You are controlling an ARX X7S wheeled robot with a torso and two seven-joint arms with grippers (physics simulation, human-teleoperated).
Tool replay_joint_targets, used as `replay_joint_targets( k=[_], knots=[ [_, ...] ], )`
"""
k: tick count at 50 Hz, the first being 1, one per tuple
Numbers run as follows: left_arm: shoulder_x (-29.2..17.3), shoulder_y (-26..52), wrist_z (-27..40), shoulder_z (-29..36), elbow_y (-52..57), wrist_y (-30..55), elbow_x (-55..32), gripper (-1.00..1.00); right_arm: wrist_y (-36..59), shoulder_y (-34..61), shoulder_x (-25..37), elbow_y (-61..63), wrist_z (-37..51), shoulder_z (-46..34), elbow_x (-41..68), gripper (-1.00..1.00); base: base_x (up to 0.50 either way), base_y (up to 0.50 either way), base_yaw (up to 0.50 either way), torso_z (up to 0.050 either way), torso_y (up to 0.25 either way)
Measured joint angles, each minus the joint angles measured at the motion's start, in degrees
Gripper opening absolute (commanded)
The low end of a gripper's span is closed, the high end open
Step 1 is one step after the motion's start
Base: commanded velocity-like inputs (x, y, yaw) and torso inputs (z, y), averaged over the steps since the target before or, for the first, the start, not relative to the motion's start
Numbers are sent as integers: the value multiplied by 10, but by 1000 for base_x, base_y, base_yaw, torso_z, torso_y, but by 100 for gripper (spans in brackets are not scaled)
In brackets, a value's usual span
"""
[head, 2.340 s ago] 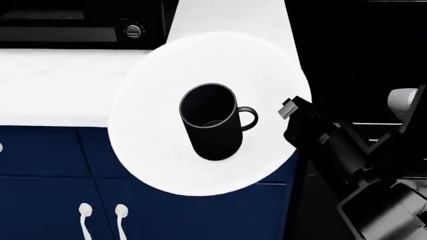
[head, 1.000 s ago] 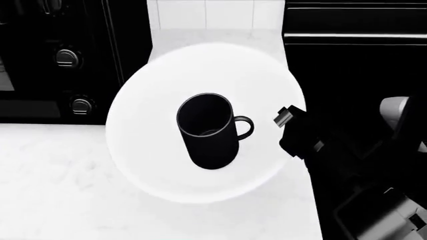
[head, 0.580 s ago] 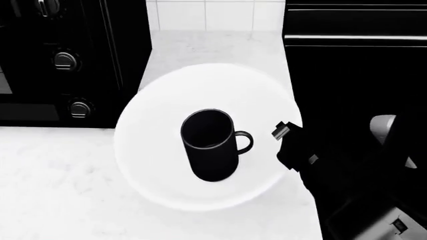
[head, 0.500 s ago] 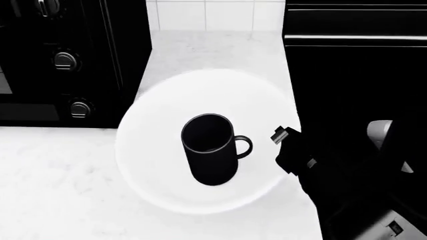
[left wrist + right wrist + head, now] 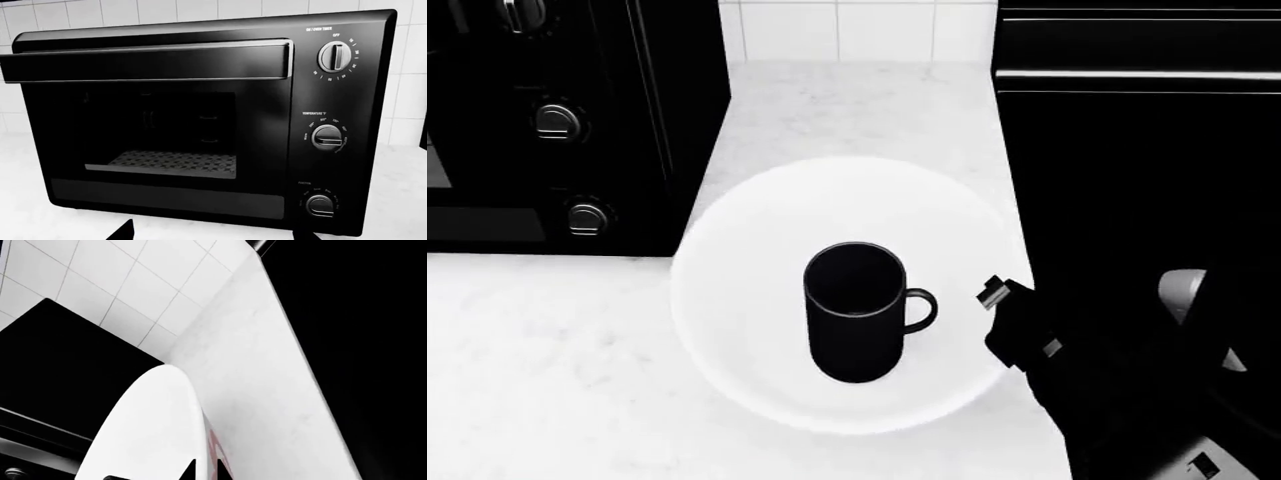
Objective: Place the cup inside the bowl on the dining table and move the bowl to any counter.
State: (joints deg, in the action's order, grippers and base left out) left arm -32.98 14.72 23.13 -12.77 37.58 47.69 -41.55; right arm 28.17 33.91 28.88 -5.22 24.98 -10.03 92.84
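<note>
The white bowl [image 5: 761, 300] is at the marble counter [image 5: 547, 370], between the toaster oven and a black appliance; I cannot tell whether it rests on the stone. The black cup [image 5: 854, 315] stands upright inside it, handle toward the right. My right gripper [image 5: 993, 294] is shut on the bowl's right rim. In the right wrist view the rim of the bowl [image 5: 150, 430] runs between the two close fingertips of the right gripper [image 5: 205, 471]. My left gripper [image 5: 212, 235] is open and empty, facing the oven, its tips wide apart. The dining table is out of view.
A black toaster oven [image 5: 561, 120] stands on the counter left of the bowl; it fills the left wrist view [image 5: 200, 115]. A black appliance [image 5: 1134, 150] borders the counter on the right. White tile backsplash [image 5: 834, 15] is behind.
The view swung from the navy cabinet front to the counter. Since then my right gripper has brought the bowl with the cup down over the counter.
</note>
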Motion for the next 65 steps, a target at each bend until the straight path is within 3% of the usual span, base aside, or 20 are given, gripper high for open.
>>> replay_joint_targets(
  k=[3, 4, 26, 45, 65],
  knots=[
    [2, 3, 3, 5, 0, 1, 1, 100, 0, 1, 0, -1, 0, -1, 0, -100, 0, 0, 0, 0, 0],
    [2, 5, 4, 6, 0, 1, 2, 100, 1, 1, 1, -1, 0, -1, 0, 100, 0, 0, 0, 0, 0],
    [3, 8, 8, 15, -3, -1, 4, 100, -10, -8, 13, 41, 32, 8, 1, 100, 0, 0, 0, 0, 0],
    [1, 19, 14, 20, 2, 9, -7, 100, 2, 14, 77, 139, 96, 41, 19, 100, 0, 0, 0, 0, 0],
    [4, 39, 28, 29, 10, 28, -22, 100, 96, 82, 191, 271, 117, -78, -213, 100, 0, 0, 0, 0, 0]
  ],
)
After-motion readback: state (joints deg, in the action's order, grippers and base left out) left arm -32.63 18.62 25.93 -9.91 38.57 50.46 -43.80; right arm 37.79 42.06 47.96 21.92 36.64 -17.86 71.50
